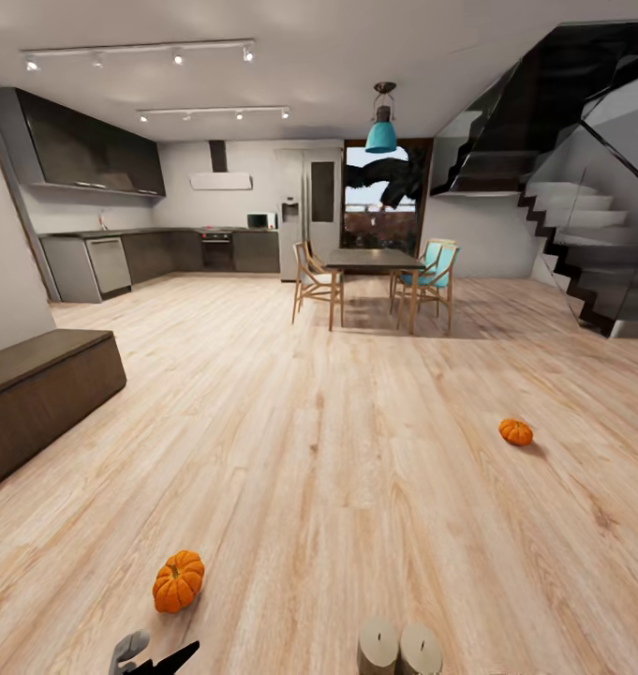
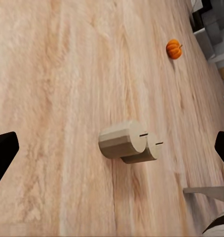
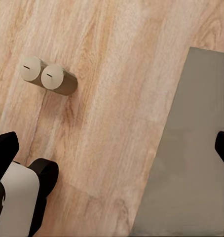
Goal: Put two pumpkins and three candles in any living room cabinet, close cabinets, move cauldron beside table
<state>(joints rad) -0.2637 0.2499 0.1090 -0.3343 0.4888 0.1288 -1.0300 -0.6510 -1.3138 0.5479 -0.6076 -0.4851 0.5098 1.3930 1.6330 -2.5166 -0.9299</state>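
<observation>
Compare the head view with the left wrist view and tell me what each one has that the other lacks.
Head view alone: the nearer pumpkin on the floor beside the left end effector, the dark cabinet along the left wall, and the dining table with chairs, kitchen and staircase.

Left wrist view alone: the end effector's two dark fingertips set wide apart.

Both: two beige candles standing together, one pumpkin farther off, and the wooden floor.
</observation>
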